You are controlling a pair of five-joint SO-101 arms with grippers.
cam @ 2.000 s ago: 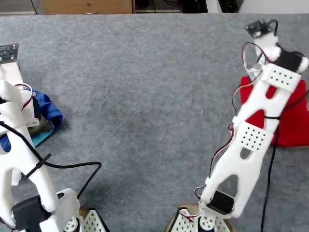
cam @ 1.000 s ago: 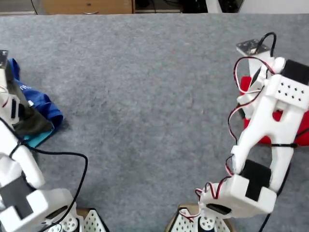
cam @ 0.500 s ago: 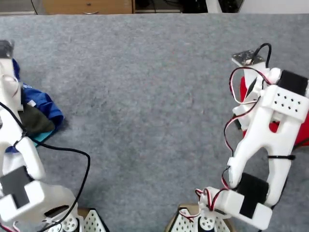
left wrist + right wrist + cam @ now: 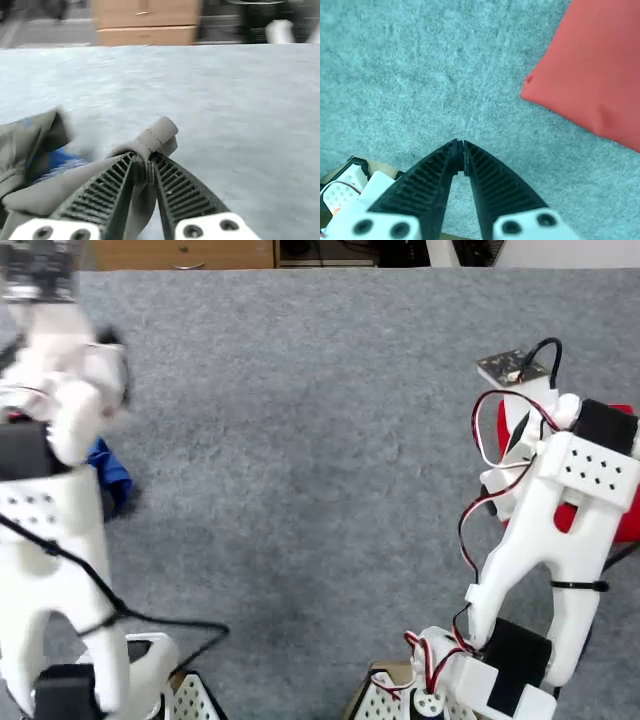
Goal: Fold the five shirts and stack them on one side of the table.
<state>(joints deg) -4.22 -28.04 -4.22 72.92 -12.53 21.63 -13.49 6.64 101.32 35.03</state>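
Grey felt table [image 4: 300, 440] — wooden cabinet [image 4: 180, 254] behind, red shirt [image 4: 590, 65] aside

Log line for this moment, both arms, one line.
left gripper: shut on olive-grey shirt | right gripper: shut, empty, beside red shirt

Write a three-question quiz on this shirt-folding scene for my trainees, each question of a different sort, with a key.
1. True or false: the right gripper is shut on the red shirt.
2. What does the left gripper hold? A) olive-grey shirt B) red shirt C) nothing
3. Fill in: the red shirt lies on the robot's ___ side of the table.
Key: 1 false, it is shut on nothing; 2 A; 3 right.
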